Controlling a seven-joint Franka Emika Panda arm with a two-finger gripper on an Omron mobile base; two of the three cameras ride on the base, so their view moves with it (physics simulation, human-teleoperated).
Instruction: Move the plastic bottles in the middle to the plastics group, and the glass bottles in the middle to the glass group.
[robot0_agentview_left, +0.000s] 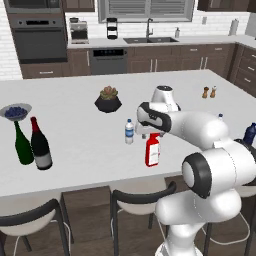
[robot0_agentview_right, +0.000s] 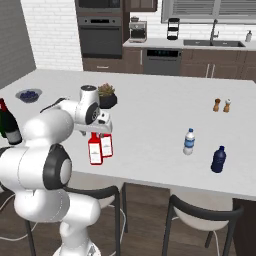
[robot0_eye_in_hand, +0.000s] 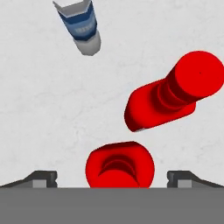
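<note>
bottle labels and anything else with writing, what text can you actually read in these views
No text can be read.
Red bottles: white labels, print too blurred.
Middle water bottle: blue label, no legible words.
Dark wine bottle: pale label, too small to read.
Oven and dishwasher panels: too small to read.

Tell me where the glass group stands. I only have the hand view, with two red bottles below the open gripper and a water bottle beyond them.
Observer: At the left end of the counter, a green wine bottle stands beside a dark wine bottle.
Operator: And the plastics group?
Observer: Towards the right end, a second small water bottle stands with a squat dark blue bottle close by.
</note>
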